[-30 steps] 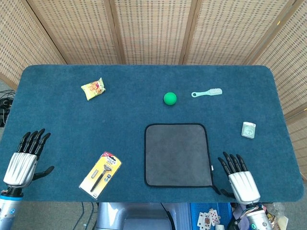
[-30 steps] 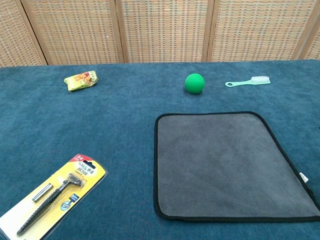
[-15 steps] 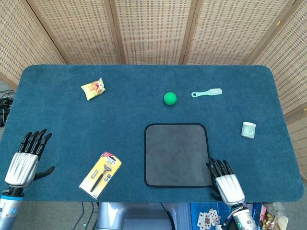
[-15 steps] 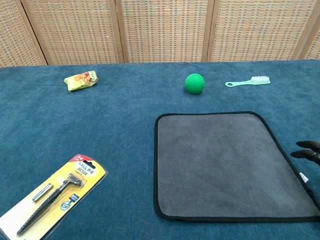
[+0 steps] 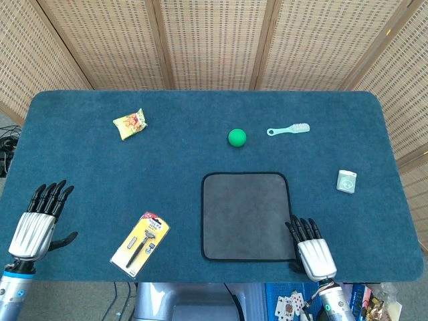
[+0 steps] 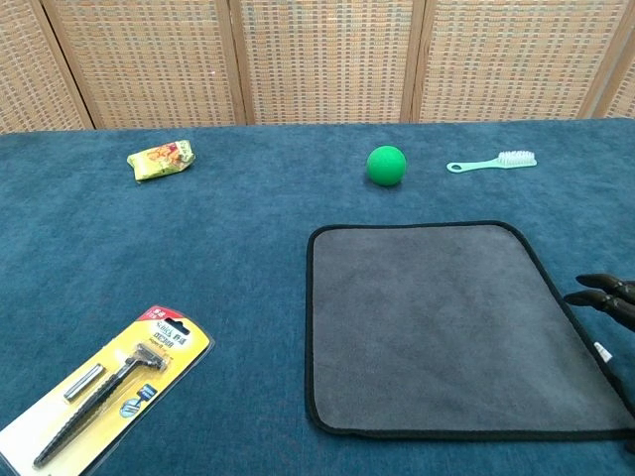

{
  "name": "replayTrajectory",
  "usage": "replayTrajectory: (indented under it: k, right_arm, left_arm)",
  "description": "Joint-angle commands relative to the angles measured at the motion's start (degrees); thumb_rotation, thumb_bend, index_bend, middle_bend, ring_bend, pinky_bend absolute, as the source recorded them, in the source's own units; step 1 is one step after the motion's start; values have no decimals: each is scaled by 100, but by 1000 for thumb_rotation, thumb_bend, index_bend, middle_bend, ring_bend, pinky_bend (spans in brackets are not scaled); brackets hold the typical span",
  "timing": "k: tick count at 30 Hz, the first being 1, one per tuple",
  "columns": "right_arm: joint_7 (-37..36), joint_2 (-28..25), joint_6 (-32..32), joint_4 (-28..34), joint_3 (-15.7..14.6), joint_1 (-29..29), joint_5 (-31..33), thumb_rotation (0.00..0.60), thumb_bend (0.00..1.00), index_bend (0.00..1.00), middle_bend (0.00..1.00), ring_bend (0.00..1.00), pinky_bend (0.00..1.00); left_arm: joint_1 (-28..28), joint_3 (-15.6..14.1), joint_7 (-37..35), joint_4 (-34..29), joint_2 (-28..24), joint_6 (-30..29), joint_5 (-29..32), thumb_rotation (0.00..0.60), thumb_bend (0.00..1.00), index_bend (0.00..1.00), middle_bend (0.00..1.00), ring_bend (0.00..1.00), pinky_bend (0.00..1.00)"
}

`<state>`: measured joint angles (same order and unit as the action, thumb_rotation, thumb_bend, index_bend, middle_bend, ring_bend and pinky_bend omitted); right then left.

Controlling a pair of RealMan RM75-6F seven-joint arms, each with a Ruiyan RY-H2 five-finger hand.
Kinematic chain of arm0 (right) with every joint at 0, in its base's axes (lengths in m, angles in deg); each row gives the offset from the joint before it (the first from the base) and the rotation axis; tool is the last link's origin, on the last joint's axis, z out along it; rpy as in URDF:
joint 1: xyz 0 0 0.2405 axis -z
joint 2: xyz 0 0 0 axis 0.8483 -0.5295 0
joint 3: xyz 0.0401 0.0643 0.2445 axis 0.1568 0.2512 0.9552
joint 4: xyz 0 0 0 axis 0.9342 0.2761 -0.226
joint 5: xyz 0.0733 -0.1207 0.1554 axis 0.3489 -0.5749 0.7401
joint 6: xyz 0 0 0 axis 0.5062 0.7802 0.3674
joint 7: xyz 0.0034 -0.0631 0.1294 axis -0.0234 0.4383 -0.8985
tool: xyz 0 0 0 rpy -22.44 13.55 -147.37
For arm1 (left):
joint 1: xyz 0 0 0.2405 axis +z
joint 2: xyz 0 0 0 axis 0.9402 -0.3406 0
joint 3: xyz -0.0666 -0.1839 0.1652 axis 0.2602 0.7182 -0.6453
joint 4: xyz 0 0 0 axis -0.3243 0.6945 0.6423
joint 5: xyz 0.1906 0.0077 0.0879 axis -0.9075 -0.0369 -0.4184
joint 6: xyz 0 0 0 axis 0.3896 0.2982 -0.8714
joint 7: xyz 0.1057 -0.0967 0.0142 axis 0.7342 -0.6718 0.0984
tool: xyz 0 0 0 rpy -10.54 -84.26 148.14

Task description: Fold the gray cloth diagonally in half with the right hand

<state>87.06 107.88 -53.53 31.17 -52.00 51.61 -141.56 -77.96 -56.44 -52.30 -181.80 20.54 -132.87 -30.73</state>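
**Right hand at the cloth's near-right corner, fold not begun**

The gray cloth (image 5: 245,216) lies flat and square on the blue table (image 5: 200,120), toward the near edge, right of centre. Black piping all round; a small white tag shows on its right edge in the chest view.

The right hand (image 5: 310,248) sits at the cloth's near-right corner, palm down, fingers (image 6: 601,295) spread and reaching over the right hem. It holds nothing. Whether the fingertips touch the fabric or hover just above, I cannot tell. The left hand (image 5: 35,223) is well apart at the near-left, fingers spread, empty.

Risks, as I judge them:
- The corner lies close to the table's near edge; a shallow pinch could take piping only and slip, or drag the whole cloth instead of lifting one corner.
- The carpet-like table surface may grip the fabric, so the far-left corner could shift and spoil the diagonal.
- Carrying the corner too far overshoots the far-left corner.

Room: the diagonal path to the far-left corner runs over bare cloth. The green ball (image 5: 237,137) lies beyond the far hem, the mint brush (image 5: 289,129) further right, the razor pack (image 5: 141,241) near-left, the yellow snack packet (image 5: 130,124) far-left, and a small pale box (image 5: 346,180) to the right. None is in the path.
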Motion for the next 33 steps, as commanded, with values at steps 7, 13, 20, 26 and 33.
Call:
replayTrajectory:
  k: [7, 13, 20, 26, 33]
  right_arm:
    - [-64, 94, 48, -92, 20, -39, 49, 600, 107, 70, 0, 0, 0]
    - [-57, 148, 94, -147, 38, -71, 93, 600, 107, 70, 0, 0, 0]
    - [-67, 198, 123, -247, 38, -87, 142, 600, 108, 70, 0, 0, 0]
    - [-105, 216, 110, -296, 45, -103, 155, 600, 110, 70, 0, 0, 0]
    - [-167, 261, 93, -372, 68, -131, 159, 600, 256, 70, 0, 0, 0]
  left_arm:
    - [5, 5, -6, -2, -5, -12, 8, 600, 160, 0, 0, 0, 0]
    - [6, 8, -9, -6, -6, -16, 14, 600, 160, 0, 0, 0, 0]
    - [3, 17, -24, -7, -14, -8, 35, 600, 161, 0, 0, 0, 0]
    - [4, 5, -16, -10, -11, -13, 14, 600, 160, 0, 0, 0, 0]
    - [-2, 4, -4, -17, -12, 2, 23, 600, 161, 0, 0, 0, 0]
